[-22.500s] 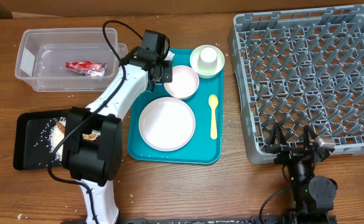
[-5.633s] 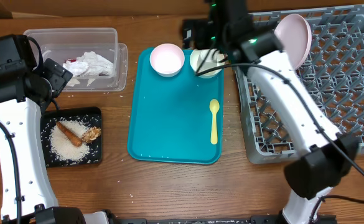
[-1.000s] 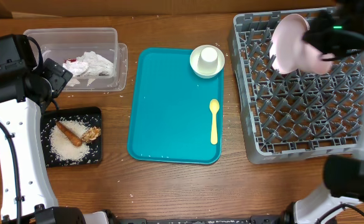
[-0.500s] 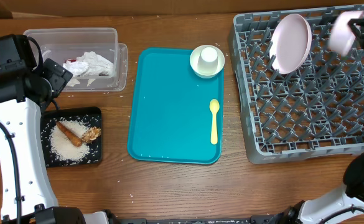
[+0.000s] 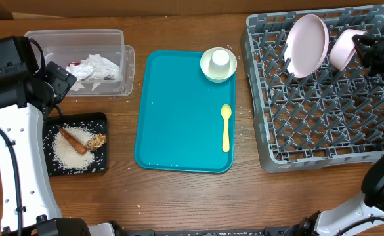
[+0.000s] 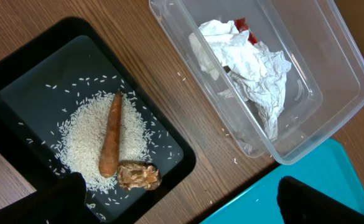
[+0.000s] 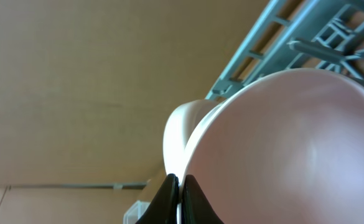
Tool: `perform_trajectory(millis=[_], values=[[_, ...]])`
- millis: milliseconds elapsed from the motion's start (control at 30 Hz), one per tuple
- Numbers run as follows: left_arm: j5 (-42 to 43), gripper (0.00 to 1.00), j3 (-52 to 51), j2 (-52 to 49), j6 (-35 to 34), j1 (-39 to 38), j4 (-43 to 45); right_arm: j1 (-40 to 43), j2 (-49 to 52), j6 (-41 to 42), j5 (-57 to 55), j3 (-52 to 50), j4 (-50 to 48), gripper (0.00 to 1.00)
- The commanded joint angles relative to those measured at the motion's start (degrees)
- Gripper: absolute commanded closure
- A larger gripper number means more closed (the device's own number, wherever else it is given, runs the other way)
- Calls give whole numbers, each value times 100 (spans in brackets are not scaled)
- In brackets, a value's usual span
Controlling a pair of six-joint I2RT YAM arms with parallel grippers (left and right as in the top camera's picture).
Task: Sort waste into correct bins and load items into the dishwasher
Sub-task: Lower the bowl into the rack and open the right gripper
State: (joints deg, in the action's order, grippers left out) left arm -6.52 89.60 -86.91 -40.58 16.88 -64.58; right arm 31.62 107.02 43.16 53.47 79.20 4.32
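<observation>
The right gripper is pinching the rim of the pink bowl beside the upright plate in the rack; the left gripper is hovering spread wide, holding nothing.

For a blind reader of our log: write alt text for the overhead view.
The right gripper holds a pink bowl in the grey dish rack, beside an upright pink plate. A cup in a whitish bowl and a yellow spoon lie on the teal tray.

left arm has white links, black joint housings, a thin black cable; right hand seems black.
</observation>
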Motion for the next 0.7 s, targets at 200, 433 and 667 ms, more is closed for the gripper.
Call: perform_trajectory(millis=[200, 433, 667], values=[[-94, 0, 13, -24, -103, -2, 7, -44, -37, 208, -564, -181, 186, 96], [-94, 0, 13, -24, -101, -2, 9, -31, -17, 197, -723, -208, 74, 96], [-94, 0, 13, -24, -101, -2, 9, 302, -17, 184, -715, -205, 184, 96]])
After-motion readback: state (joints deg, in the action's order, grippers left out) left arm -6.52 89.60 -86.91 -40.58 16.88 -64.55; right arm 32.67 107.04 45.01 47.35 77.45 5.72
